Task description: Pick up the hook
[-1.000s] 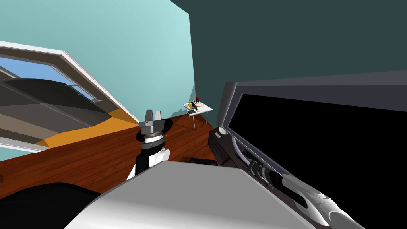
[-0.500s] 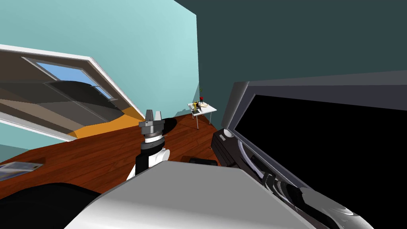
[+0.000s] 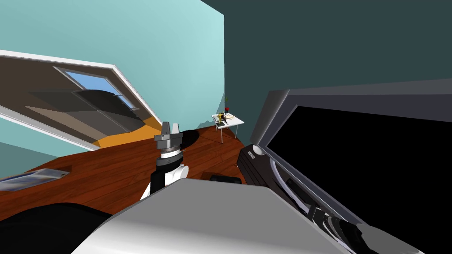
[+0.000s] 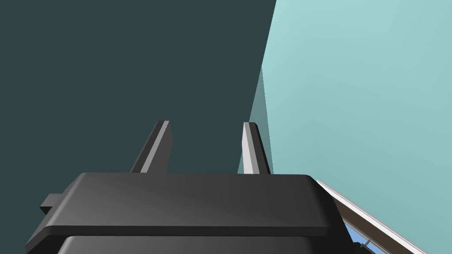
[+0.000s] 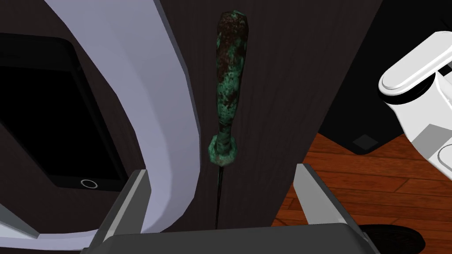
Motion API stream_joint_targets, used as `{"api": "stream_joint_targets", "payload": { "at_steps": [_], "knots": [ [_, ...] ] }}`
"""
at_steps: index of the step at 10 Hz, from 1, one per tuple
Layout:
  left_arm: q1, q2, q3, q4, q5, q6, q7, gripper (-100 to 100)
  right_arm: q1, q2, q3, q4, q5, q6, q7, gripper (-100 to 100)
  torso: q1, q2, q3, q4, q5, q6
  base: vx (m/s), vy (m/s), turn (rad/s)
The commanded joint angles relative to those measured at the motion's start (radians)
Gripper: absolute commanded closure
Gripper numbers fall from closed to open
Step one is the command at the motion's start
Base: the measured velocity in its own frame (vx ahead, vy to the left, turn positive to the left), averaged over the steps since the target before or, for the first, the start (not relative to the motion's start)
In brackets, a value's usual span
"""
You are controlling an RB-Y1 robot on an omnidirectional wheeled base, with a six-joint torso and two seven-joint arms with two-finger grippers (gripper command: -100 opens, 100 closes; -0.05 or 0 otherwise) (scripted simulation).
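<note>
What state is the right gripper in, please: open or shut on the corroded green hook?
Open: the right gripper holds its fingers wide apart; the corroded green hook lies untouched ahead.

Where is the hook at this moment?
In the right wrist view, the hook lies on a dark surface, centred ahead of the open right tool, beside a pale curved band.

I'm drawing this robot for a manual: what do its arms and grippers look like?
The left gripper and the right gripper each have two thin, light grey, blade-like fingers on a dark box. The left arm is white with black joints and a grey wrist block.
</note>
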Motion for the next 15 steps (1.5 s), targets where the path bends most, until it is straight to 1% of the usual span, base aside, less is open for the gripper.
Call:
{"api": "stream_joint_targets", "payload": {
  "at_steps": [1, 2, 3, 4, 6, 7, 8, 9, 13, 14, 15],
  "knots": [
    [0.0, 0.0, 0.0, 0.0, 0.0, 0.0, 0.0, 0, 0.014, -0.005, 0.004, 0.028, -0.002, -0.006, -0.003, -100, 0.0, 0.0, 0.0, 0.0, 0.0, 0.0, 0.023, 0.043, 0.076],
    [0.0, 0.0, 0.0, 0.0, 0.0, 0.0, 0.0, 0, 0.004, -0.004, 0.004, 0.022, 0.0, -0.007, -0.005, -100, 0.0, 0.0, 0.0, 0.0, 0.0, 0.0, 0.011, 0.018, 0.008],
    [0.0, 0.0, 0.0, 0.0, 0.0, 0.0, 0.0, 0, 0.004, -0.004, 0.005, 0.025, 0.0, -0.009, -0.005, 0, -0.002, 0.001, 0.0, 0.0, 0.0, 0.0, 0.0, 0.0, 0.0],
    [0.0, 0.0, 0.0, 0.0, 0.0, 0.0, 0.0, 0, -0.002, 0.03, 0.007, 0.049, -0.001, 0.006, -0.011, -100, -0.003, 0.001, 0.001, 0.0, -0.001, 0.0, -0.043, -0.019, 0.245],
    [0.0, 0.0, 0.0, 0.0, 0.0, 0.0, 0.0, 0, -0.009, 0.064, 0.009, 0.073, -0.002, 0.021, -0.016, -100, -0.006, 0.005, 0.003, 0.001, -0.002, 0.0, -0.066, -0.042, 0.173],
    [0.0, 0.0, 0.0, 0.0, 0.0, 0.0, 0.0, 0, -0.01, 0.072, 0.009, 0.079, -0.003, 0.024, -0.017, -100, -0.006, 0.006, 0.003, 0.001, -0.002, 0.0, -0.057, -0.032, 0.081],
    [0.0, 0.0, 0.0, 0.0, 0.0, 0.0, 0.0, 0, -0.004, 0.059, 0.011, 0.059, -0.003, 0.03, -0.023, -100, -0.006, 0.005, 0.003, 0.001, -0.002, 0.001, -0.02, -0.014, 0.012],
    [0.0, 0.0, 0.0, 0.0, 0.0, 0.0, 0.0, 0, -0.004, 0.06, 0.011, 0.06, -0.003, 0.031, -0.023, 100, -0.005, 0.004, 0.002, 0.001, -0.001, 0.001, 0.0, 0.0, 0.0],
    [0.0, 0.0, 0.0, 0.0, 0.0, 0.0, 0.0, 0, -0.003, 0.06, 0.012, 0.059, -0.002, 0.03, -0.023, 100, -0.005, 0.002, 0.001, 0.001, -0.001, 0.001, 0.0, 0.0, 0.0],
    [0.0, 0.0, 0.0, 0.0, 0.0, 0.0, 0.0, 0, -0.003, 0.06, 0.012, 0.059, -0.002, 0.029, -0.023, 0, -0.005, 0.002, 0.001, 0.001, -0.001, 0.001, 0.0, 0.0, 0.0],
    [0.0, 0.0, 0.0, 0.0, 0.0, 0.0, 0.0, 0, -0.004, 0.038, 0.007, 0.055, -0.002, 0.01, -0.012, 100, -0.005, 0.002, 0.001, 0.001, -0.001, 0.001, 0.051, 0.021, -0.197]
  ]
}}
